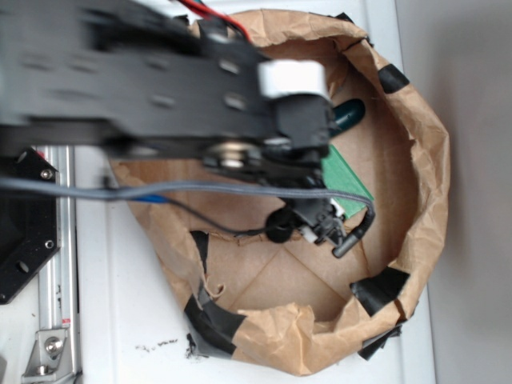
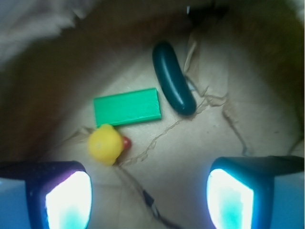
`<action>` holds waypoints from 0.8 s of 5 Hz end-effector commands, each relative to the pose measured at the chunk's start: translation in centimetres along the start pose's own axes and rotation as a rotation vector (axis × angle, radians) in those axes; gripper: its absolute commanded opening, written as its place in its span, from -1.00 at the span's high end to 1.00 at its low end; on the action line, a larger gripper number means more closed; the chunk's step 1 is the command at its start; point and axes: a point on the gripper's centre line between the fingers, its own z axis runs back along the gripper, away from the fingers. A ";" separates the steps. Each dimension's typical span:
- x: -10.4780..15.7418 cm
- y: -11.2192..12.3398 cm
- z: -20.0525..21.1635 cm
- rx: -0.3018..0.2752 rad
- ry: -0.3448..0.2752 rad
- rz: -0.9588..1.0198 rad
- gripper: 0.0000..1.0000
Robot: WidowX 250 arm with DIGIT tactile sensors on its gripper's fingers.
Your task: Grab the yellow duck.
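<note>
The yellow duck [image 2: 106, 144], small and round with a red beak, lies on the brown paper floor, touching the lower left corner of the flat green block [image 2: 127, 107]. A dark green cucumber-shaped thing [image 2: 173, 79] lies to the block's right. My gripper [image 2: 148, 195] is open and empty above the floor; the duck is near the inner edge of my left finger [image 2: 66, 198]. In the exterior view the gripper [image 1: 324, 224] hangs inside the paper bowl; the duck is hidden there by the arm. The green block [image 1: 346, 178] and the cucumber thing [image 1: 349, 114] show partly.
A crumpled brown paper wall [image 1: 428, 176] patched with black tape rings the floor. The black arm [image 1: 160, 88] and a grey cable [image 1: 160, 190] cross over it. A metal rail [image 1: 56, 280] runs at the left.
</note>
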 end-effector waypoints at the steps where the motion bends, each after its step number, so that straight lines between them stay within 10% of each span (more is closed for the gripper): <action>1: 2.0 -1.2 -1.7 0.022 -0.126 -0.029 -1.00; 4: 1.7 -1.2 -3.6 0.034 -0.068 -0.057 -1.00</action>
